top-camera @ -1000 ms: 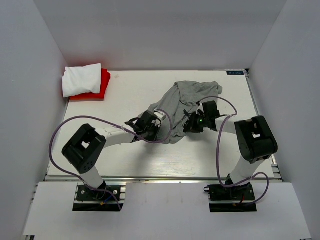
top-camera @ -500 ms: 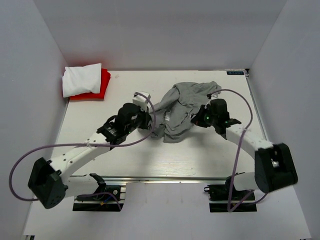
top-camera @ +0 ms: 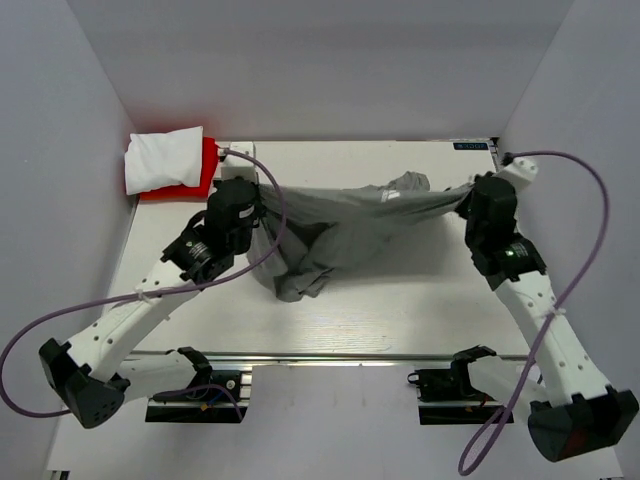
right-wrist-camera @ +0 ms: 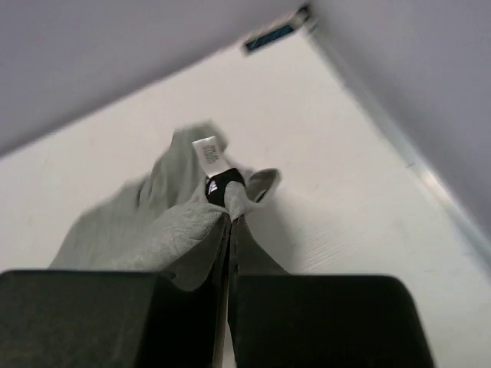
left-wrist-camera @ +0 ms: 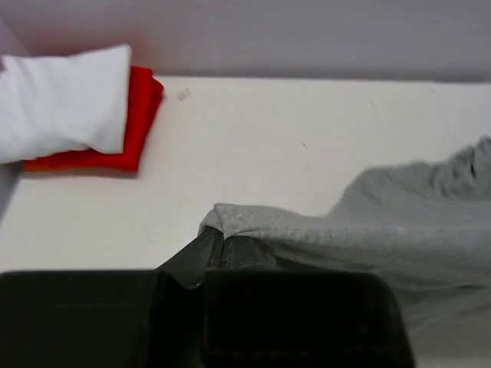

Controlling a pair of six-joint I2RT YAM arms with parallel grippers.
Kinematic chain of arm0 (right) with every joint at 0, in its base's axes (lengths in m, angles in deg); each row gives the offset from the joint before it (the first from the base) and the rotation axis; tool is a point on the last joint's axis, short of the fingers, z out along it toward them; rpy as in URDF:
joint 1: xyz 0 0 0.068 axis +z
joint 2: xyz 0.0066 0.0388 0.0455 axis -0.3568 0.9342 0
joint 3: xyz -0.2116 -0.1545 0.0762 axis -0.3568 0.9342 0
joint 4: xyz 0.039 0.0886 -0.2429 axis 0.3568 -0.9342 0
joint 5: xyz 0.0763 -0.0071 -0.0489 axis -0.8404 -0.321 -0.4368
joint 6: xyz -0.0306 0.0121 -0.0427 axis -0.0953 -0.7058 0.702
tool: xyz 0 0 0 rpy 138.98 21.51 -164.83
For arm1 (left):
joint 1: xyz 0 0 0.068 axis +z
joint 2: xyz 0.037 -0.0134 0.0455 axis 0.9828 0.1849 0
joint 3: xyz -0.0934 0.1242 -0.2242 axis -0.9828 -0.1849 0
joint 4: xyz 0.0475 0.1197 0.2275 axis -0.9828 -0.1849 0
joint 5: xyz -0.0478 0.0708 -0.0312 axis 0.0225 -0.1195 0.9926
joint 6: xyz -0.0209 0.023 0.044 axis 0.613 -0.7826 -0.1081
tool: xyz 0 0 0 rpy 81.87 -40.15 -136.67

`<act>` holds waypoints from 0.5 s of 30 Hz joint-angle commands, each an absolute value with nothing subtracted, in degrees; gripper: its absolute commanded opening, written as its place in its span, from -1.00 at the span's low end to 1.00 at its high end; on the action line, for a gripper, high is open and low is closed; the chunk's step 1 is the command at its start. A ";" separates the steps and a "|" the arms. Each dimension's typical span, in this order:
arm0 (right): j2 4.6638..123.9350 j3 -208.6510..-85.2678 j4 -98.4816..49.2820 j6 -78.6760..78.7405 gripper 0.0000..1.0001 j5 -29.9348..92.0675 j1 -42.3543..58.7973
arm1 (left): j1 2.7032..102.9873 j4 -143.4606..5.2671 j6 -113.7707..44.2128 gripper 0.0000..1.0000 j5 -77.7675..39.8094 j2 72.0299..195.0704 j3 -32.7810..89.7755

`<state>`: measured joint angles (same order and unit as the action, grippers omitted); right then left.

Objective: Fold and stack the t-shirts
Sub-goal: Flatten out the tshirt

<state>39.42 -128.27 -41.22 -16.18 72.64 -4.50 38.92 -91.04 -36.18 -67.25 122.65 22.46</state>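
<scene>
**GREY T-SHIRT: STRETCHED BETWEEN BOTH GRIPPERS**

The heather-grey t-shirt [top-camera: 340, 225] occupies the middle of the table [top-camera: 400, 310]. Its upper edge is pulled into a taut line running left to right, and the remaining cloth sags below that line in a loose, wrinkled bunch.

Change of state: one second ago the shirt lay crumpled at the table centre, with both grippers close together at its near edge. The arms have since swung apart, drawing the held edge out across much of the table width. Judgement: this is the spreading step. The shirt is not yet flat, so folding has not begun.

The left gripper [left-wrist-camera: 221, 245] has its fingers pressed together on a pinch of grey cloth at the left end of the taut edge. The right gripper [right-wrist-camera: 229, 211] is likewise clamped on a fold of cloth at the right end.

The white t-shirt [top-camera: 165, 160] rests folded on top of the red t-shirt [top-camera: 207, 170] in the far left corner, well apart from the grey one.

Markings: a small white tag [right-wrist-camera: 209, 151] stands just beyond the right fingertips; its print is too small to read. A blue label [top-camera: 468, 146] sits at the table's far right corner, also illegible.
</scene>
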 commanded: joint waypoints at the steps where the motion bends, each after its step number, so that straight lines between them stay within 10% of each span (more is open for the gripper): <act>1: 35.25 -135.46 -42.90 -10.84 -1.00 88.62 -5.52 | 39.27 -89.84 -41.25 -1.00 -75.93 116.25 26.46; 15: 28.48 -159.03 -41.31 3.24 -1.00 72.13 -5.44 | 39.27 -89.73 -51.54 -1.00 -43.69 105.86 41.04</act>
